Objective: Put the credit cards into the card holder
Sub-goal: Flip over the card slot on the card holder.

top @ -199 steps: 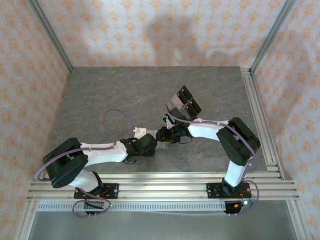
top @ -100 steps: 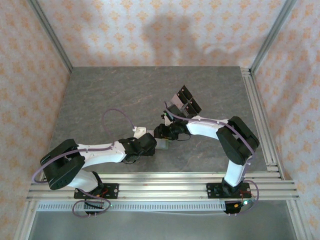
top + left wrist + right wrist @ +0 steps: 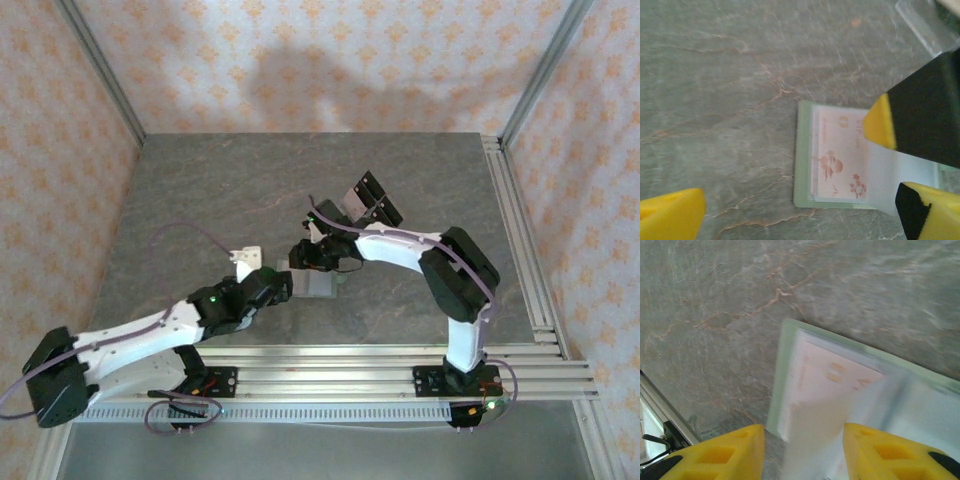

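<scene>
Obs: right fingers [image 3: 880, 450] part open, holding nothing, over the open card holder [image 3: 781, 370]. Left fingers [image 3: 670, 215] spread wide, gripping nothing, above the holder. Holder lies flat mid-surface [image 3: 715, 75], with a printed card [image 3: 840, 155] seated inside.

Risk 1: nothing pins the holder, so a push could skate it along.

Risk 2: a card's leading edge rides over the seated card or snags the pocket lip, bowing the thin card out of the pinch.
</scene>
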